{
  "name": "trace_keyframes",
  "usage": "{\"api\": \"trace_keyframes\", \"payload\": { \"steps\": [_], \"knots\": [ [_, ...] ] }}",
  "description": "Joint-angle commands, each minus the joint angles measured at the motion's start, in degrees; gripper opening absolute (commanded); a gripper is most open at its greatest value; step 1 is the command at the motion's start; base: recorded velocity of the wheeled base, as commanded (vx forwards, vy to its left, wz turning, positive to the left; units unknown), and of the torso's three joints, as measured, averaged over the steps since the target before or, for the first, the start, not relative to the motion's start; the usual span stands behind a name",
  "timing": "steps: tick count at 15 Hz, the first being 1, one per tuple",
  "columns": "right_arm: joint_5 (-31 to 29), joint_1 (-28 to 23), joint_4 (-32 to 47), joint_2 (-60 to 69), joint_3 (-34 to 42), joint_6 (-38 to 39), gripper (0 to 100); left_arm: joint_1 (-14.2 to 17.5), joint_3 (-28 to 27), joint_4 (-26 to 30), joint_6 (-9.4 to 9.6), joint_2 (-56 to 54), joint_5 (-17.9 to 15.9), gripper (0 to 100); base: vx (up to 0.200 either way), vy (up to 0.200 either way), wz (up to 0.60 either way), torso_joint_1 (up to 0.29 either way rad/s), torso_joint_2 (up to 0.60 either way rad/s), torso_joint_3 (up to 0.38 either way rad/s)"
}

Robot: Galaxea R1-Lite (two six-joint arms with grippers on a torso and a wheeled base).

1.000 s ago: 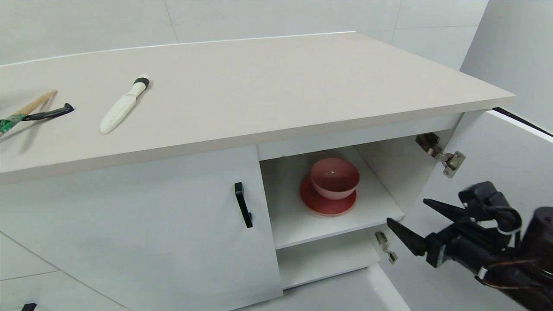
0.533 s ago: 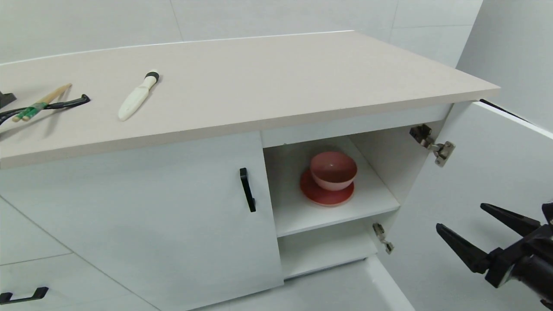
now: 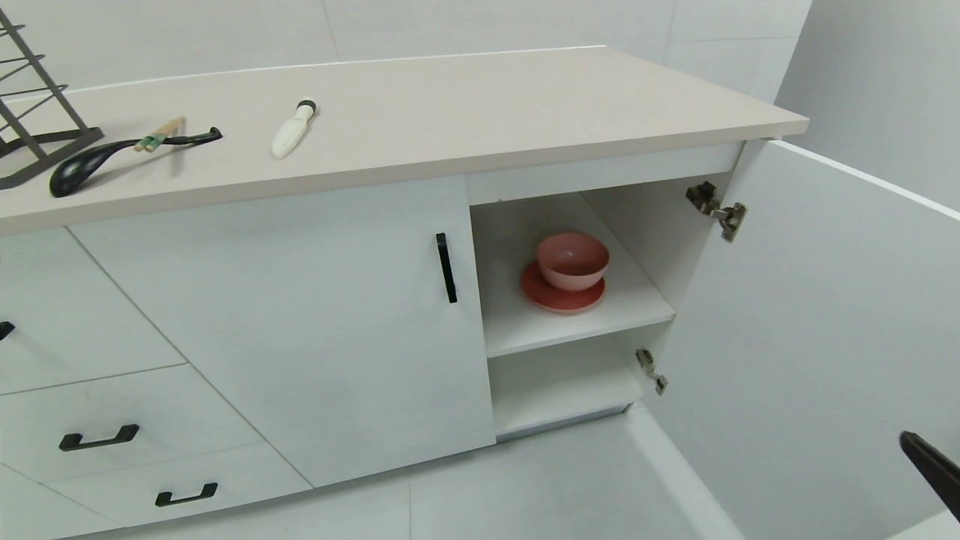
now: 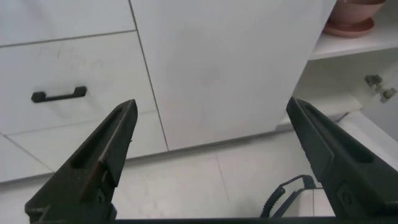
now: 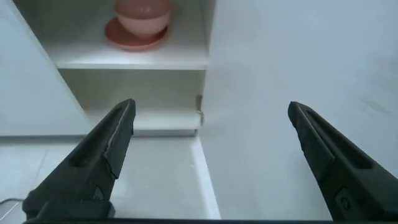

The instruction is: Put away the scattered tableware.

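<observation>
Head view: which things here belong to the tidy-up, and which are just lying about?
Job: black spoon, wooden chopsticks and white utensil, loose on the countertop; pink bowl on red plate, already on the cabinet shelf.
Lying about: wire rack, drawer handles.

Upper cabinet shelf (image 3: 622, 315): ahead of the right gripper (image 5: 210, 106), higher than it and to its left. Red plate (image 3: 559, 300) flat on the shelf; pink bowl (image 3: 572, 259) upright on the plate. Lower shelf (image 3: 555, 386) directly beneath.

Countertop (image 3: 465, 97): well above the gripper, running far to its left. On it, nearest the gripper first: white utensil with black band (image 3: 292, 131), chopsticks (image 3: 159, 135) against the black ladle (image 3: 112, 154) handle, wire rack (image 3: 30, 112) farthest.
</observation>
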State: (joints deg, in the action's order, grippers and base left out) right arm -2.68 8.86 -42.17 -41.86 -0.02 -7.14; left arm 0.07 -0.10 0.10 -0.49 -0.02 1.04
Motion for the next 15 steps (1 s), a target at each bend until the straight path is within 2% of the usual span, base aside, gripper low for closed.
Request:
{"api": "trace_keyframes", "payload": {
  "steps": [1,3,4,6,8,15],
  "knots": [
    [3.74,-9.13,28.98,35.36,-3.58,-1.47,100,0.01,0.01,-0.01,-0.04,0.02,0.02,100,-0.200,0.000,0.00,-0.002,0.01,0.002],
    [2.95,-9.13,43.05,41.86,-7.36,-0.77,100,0.01,0.01,-0.01,0.14,0.02,0.02,100,-0.200,0.000,0.00,0.005,0.00,0.002],
    [1.80,-9.13,42.52,41.86,-6.66,-0.59,100,0.01,0.10,-0.01,0.14,0.02,0.02,100,-0.200,0.000,0.00,0.002,0.00,0.002],
    [-2.06,-9.13,42.08,41.86,-1.38,-0.68,100,0.01,0.10,-0.10,0.40,0.02,0.02,100,-0.200,-0.200,0.00,0.002,0.00,0.002],
    [-2.50,-9.13,39.00,41.86,-0.24,0.46,100,0.01,0.10,-0.10,0.58,0.02,0.02,100,0.000,-0.200,0.00,0.005,0.00,0.000],
    [-2.68,-9.13,39.00,41.86,-0.06,2.22,100,0.01,0.10,-0.10,0.84,0.02,0.02,100,0.000,-0.200,0.00,0.002,0.00,0.001]
  ]
}}
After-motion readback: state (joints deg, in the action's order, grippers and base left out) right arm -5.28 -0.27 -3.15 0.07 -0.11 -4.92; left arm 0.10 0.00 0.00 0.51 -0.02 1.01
